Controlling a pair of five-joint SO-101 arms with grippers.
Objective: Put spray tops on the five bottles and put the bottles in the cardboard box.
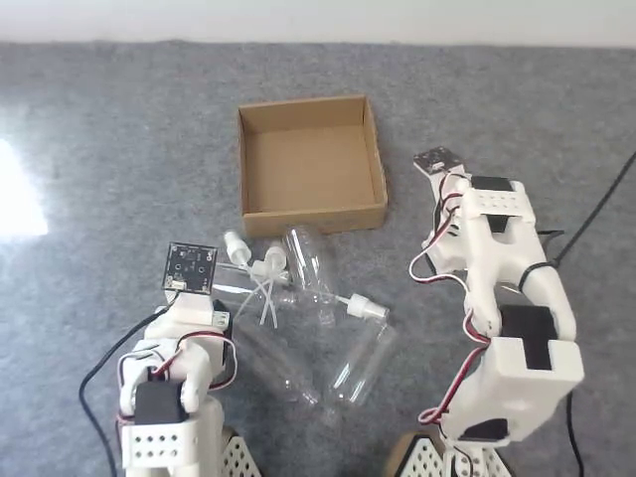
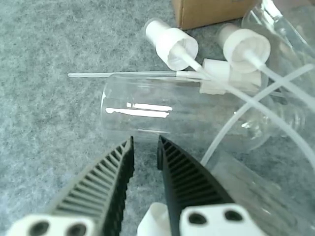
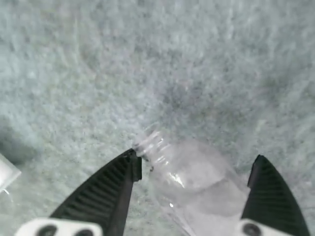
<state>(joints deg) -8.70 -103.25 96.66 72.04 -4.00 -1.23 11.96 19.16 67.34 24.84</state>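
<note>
left gripper (image 2: 145, 140) jaws barely apart, nothing held; right gripper (image 3: 197, 155) clamped across uncapped bottle (image 3: 197, 182). It could be squeezed out and dropped: slick round wall

Place: small robotics bench, lab or hobby workshop; cannot tell which.
Surface: table (image 1: 119, 129) covered in grey felt-like cloth.
Rig: left arm (image 1: 169, 397) and right arm (image 1: 512, 298), white plastic, with bare red and white wiring (image 1: 437, 263); black cable (image 1: 606, 199) trailing off the side.
Backdrop: plain pale strip (image 1: 298, 20) along the far edge.
Props: clear bottles (image 1: 303, 260) and a cardboard box (image 1: 313, 217) lying loose on the cloth.
</note>
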